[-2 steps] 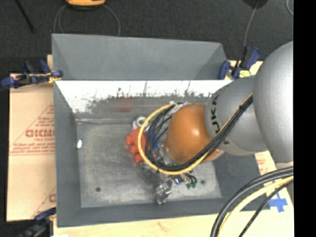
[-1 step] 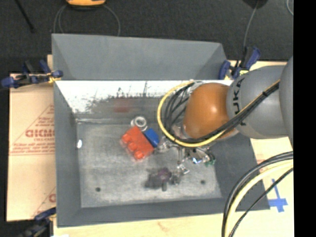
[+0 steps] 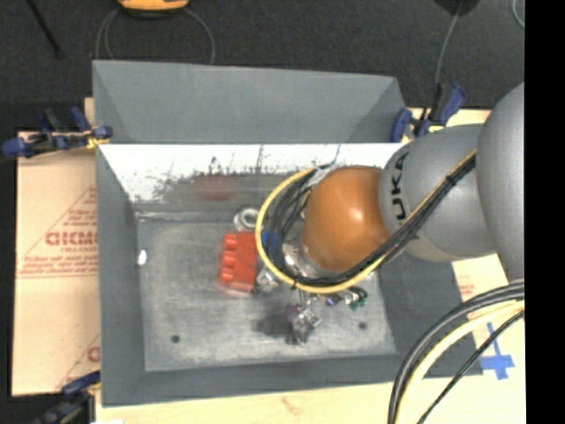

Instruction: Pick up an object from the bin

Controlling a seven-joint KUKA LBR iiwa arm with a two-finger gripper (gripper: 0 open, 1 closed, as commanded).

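My gripper (image 3: 303,321) hangs low over the bin floor, right of the middle and near the front, under the orange wrist cover. A dark shape lies on the floor right at its tip; I cannot make out what it is. A red block (image 3: 238,261) with studs on its left side lies just left of the gripper, about a hand's width away. A small green and silver thing (image 3: 356,299) lies to the gripper's right, partly hidden by the arm. A pale ring-like piece (image 3: 246,215) shows behind the red block.
The arm and its yellow and black cables cover the bin's right middle. A small white speck (image 3: 141,257) lies near the left wall. The bin's sloped walls close in on all sides.
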